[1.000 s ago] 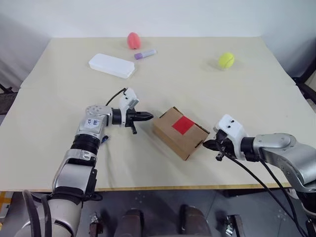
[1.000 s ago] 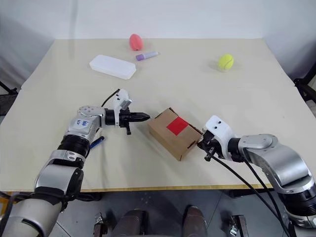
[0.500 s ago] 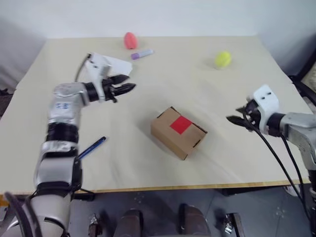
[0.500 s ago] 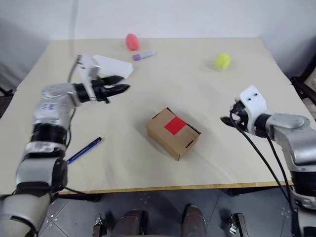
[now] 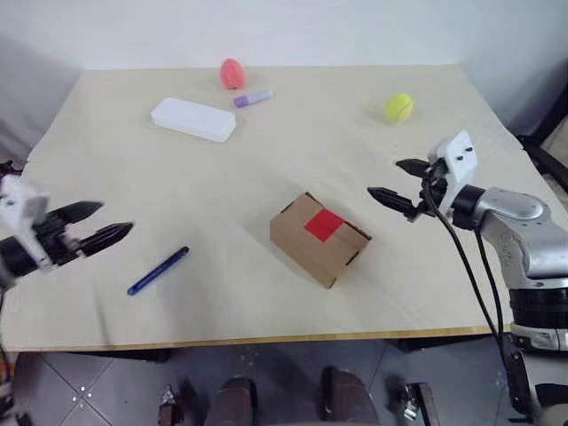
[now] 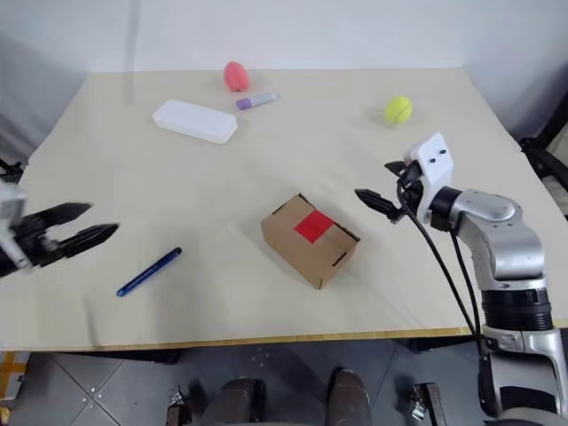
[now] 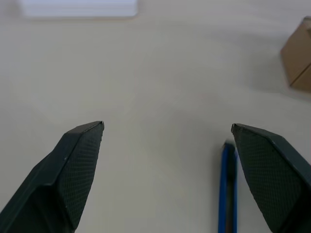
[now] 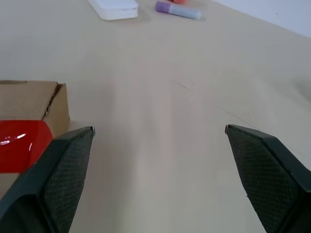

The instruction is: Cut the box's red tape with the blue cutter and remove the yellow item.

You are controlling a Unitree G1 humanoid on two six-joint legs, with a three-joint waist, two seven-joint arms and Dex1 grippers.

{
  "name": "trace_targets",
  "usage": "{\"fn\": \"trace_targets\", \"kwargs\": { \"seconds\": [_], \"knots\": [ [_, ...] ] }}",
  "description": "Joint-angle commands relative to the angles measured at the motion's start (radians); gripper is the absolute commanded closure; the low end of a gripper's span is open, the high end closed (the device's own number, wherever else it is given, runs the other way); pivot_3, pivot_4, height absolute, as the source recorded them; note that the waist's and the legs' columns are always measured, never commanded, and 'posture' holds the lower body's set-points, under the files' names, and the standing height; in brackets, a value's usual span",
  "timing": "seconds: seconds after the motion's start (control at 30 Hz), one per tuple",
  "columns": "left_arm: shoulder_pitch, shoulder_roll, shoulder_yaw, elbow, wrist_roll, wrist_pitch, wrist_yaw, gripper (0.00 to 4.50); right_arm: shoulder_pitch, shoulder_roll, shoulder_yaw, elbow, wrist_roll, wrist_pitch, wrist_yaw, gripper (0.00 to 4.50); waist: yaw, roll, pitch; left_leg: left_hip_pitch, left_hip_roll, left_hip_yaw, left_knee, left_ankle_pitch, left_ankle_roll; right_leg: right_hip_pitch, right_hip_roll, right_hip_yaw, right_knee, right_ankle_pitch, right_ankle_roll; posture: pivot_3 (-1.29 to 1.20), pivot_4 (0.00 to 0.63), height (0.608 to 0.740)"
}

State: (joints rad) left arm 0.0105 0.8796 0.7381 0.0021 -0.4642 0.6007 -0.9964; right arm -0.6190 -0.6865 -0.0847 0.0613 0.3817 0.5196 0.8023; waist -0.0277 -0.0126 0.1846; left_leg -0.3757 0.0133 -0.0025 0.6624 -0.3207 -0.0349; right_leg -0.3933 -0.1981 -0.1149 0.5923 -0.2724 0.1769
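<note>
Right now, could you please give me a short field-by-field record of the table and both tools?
box: brown carton mid-table, flaps closed
red tape: strip on the box top, looks uncut
blue cutter: flat on the table, left of the box, untouched
left tool: open, empty, near the table's left edge
right tool: open, empty, right of the box
far side: white case, pink item, purple tube, yellow-green ball

Right arm [image 6: 497, 231] shows silver-grey rounded shells with black ribbed joint collars, a white angular block on the wrist, black cables looping down beside it. Right gripper [image 6: 380, 185] carries two slim black pointed fingers [image 8: 58, 170], their inner faces finely cross-hatched. Left gripper [image 5: 99, 224] matches: black tapered fingers, white wrist housing.
</note>
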Motion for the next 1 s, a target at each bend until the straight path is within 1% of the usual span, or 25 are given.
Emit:
{"fn": "trace_targets", "kwargs": {
  "seconds": [0.03, 0.13, 0.3, 0.33, 0.4, 0.5, 0.6, 0.73, 0.8, 1.0],
  "knots": [
    [0.127, -0.006, 0.148, -0.041, -0.012, -0.033, -0.014, 0.03, -0.025, 0.007, -0.005, 0.018, -0.001, -0.042, 0.028, 0.00, 0.000, 0.000, 0.000, 0.000, 0.001, 0.000, 0.000, 0.000, 0.000, 0.000, 0.001, 0.000, 0.000, 0.000, 0.000, 0.00, 0.150, 0.740],
    [0.252, -0.039, 0.246, -0.042, -0.024, -0.087, -0.031, 0.03, -0.056, 0.036, 0.005, 0.063, -0.006, -0.062, 0.034, 0.00, 0.000, 0.000, 0.000, 0.001, 0.001, 0.001, 0.000, -0.001, 0.000, 0.000, 0.001, 0.000, 0.000, -0.001, -0.001, 0.00, 0.150, 0.740],
    [0.386, -0.057, 0.288, -0.047, -0.025, -0.136, -0.071, 0.03, -0.077, 0.069, 0.004, 0.089, 0.005, -0.081, 0.056, 0.00, 0.003, 0.000, 0.000, 0.001, 0.002, 0.002, 0.000, -0.002, 0.000, 0.000, 0.001, 0.001, 0.000, -0.001, -0.002, 0.00, 0.150, 0.740],
    [0.433, -0.073, 0.290, -0.057, -0.018, -0.169, -0.099, 0.03, -0.077, 0.081, 0.002, 0.085, 0.020, -0.093, 0.077, 0.00, 0.002, 0.000, 0.000, 0.001, 0.002, 0.002, 0.000, -0.002, 0.000, 0.000, 0.001, 0.001, 0.000, -0.001, -0.002, 0.00, 0.150, 0.740],
    [0.487, -0.124, 0.298, -0.101, -0.099, -0.188, -0.191, 0.03, -0.040, 0.083, -0.013, 0.013, 0.115, -0.069, 0.187, 0.00, 0.000, 0.000, 0.000, 0.002, 0.003, 0.005, 0.000, -0.003, 0.000, -0.001, 0.002, 0.001, -0.001, -0.001, -0.002, 0.00, 0.150, 0.740],
    [0.513, -0.136, 0.276, -0.120, -0.146, -0.194, -0.245, 0.03, 0.023, 0.037, -0.022, -0.089, 0.211, -0.012, 0.318, 0.00, 0.003, 0.000, 0.000, 0.003, 0.004, 0.008, 0.000, -0.006, 0.001, -0.001, 0.002, 0.001, -0.001, -0.001, -0.002, 0.00, 0.150, 0.740],
    [0.502, -0.110, 0.236, -0.085, -0.141, -0.224, -0.286, 0.03, 0.064, -0.023, -0.023, -0.130, 0.235, 0.009, 0.394, 0.00, 0.011, 0.000, 0.000, 0.003, 0.005, 0.009, 0.001, -0.007, 0.002, -0.001, 0.003, 0.001, -0.001, -0.001, -0.002, 0.00, 0.150, 0.740],
    [0.444, -0.072, 0.141, -0.031, -0.105, -0.280, -0.298, 0.03, 0.094, -0.065, -0.041, -0.162, 0.260, 0.002, 0.441, 0.00, 0.014, 0.000, 0.000, 0.005, 0.005, 0.012, 0.003, -0.007, 0.002, 0.000, 0.003, 0.003, -0.002, -0.001, -0.004, 0.00, 0.150, 0.740],
    [0.351, -0.057, 0.074, 0.024, -0.075, -0.337, -0.270, 0.03, 0.124, -0.090, -0.060, -0.203, 0.289, 0.002, 0.475, 0.00, 0.017, 0.001, 0.000, 0.005, 0.005, 0.013, 0.003, -0.007, 0.002, 0.000, 0.003, 0.003, -0.001, -0.001, -0.004, 0.00, 0.150, 0.740],
    [0.170, -0.043, -0.091, 0.144, 0.002, -0.451, -0.242, 0.03, 0.227, -0.162, -0.099, -0.268, 0.325, 0.002, 0.549, 0.00, 0.026, 0.000, 0.000, 0.006, 0.005, 0.016, 0.003, -0.010, 0.003, -0.001, 0.003, 0.002, -0.002, -0.001, -0.003, 0.00, 0.150, 0.740]
  ]
}}
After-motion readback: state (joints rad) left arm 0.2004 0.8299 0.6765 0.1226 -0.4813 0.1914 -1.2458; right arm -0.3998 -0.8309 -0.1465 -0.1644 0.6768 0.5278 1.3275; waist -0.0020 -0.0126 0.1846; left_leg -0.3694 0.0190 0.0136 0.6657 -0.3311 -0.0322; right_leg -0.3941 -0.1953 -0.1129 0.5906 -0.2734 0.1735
